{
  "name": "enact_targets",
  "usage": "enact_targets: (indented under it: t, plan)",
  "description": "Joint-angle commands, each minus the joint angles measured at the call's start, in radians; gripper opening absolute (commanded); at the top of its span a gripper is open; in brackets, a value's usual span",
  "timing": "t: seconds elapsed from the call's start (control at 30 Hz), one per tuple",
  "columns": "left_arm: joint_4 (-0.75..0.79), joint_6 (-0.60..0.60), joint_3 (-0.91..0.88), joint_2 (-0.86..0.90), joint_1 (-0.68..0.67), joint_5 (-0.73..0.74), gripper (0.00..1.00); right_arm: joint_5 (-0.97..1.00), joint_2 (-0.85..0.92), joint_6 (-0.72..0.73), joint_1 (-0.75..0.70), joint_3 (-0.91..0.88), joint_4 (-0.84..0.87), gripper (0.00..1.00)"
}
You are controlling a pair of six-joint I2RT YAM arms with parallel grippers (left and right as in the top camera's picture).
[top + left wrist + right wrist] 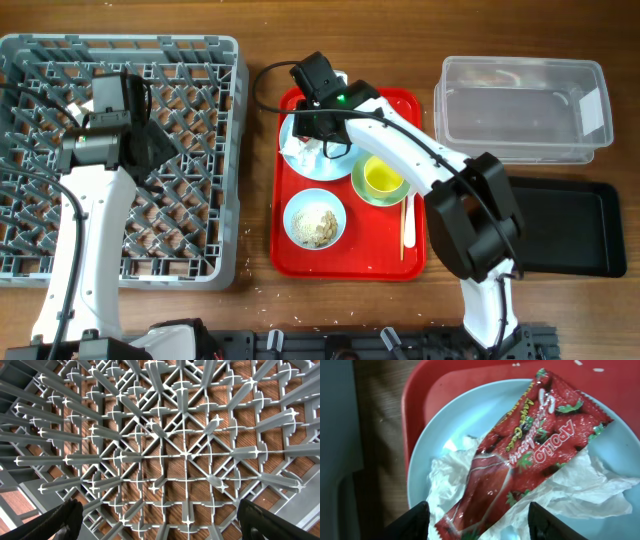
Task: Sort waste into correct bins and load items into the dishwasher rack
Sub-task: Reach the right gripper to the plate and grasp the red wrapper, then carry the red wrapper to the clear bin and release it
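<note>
A red shiny wrapper [520, 455] lies on crumpled white tissues [580, 485] on the pale blue plate [455, 420]. My right gripper [477, 522] is open just above them, one finger on each side of the wrapper's near end; overhead it [322, 125] hangs over the plate [300, 160]. My left gripper [157, 520] is open and empty over the grey dishwasher rack [185, 455], which overhead [200, 60] fills the left. A small white bowl [315, 220] holds beige scraps. A yellow cup [380, 176] sits in the mint-green bowl [362, 188]. Wooden chopsticks [410, 225] lie on the red tray.
The red serving tray [345, 262] holds the dishes at the middle. A clear plastic tub [520, 95] stands at the far right, a black tray [565, 225] in front of it. The wooden table near the tray's front is bare.
</note>
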Motion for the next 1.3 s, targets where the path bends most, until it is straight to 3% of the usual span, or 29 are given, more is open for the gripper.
enact_targets:
  t: [0.0, 0.23, 0.43, 0.5, 0.6, 0.9, 1.1, 1.27]
  plan:
    - [0.003, 0.001, 0.016, -0.001, 0.004, -0.002, 1.0, 0.057, 0.065, 0.033, 0.002, 0.018, 0.001, 0.63]
    - [0.003, 0.001, 0.016, -0.001, 0.004, -0.002, 1.0, 0.067, 0.097, 0.037, 0.002, 0.018, 0.011, 0.59]
    - [0.003, 0.001, 0.016, -0.001, 0.004, -0.002, 1.0, 0.067, 0.047, 0.029, 0.002, 0.019, -0.018, 0.23]
    - [0.003, 0.001, 0.016, -0.001, 0.004, -0.002, 1.0, 0.068, -0.005, 0.027, 0.002, 0.019, -0.043, 0.21]
    - [0.003, 0.001, 0.016, -0.001, 0.004, -0.002, 1.0, 0.067, -0.07, 0.026, 0.001, 0.019, -0.069, 0.04]
    - [0.003, 0.001, 0.016, -0.001, 0.004, -0.002, 1.0, 0.072, -0.128, -0.001, -0.019, 0.019, -0.087, 0.04]
    - [0.003, 0.001, 0.016, -0.001, 0.004, -0.002, 1.0, 0.191, -0.333, 0.011, -0.231, 0.019, -0.134, 0.04]
    - [0.003, 0.001, 0.016, -0.001, 0.004, -0.002, 1.0, 0.204, -0.338, 0.301, -0.496, 0.018, -0.322, 0.06]
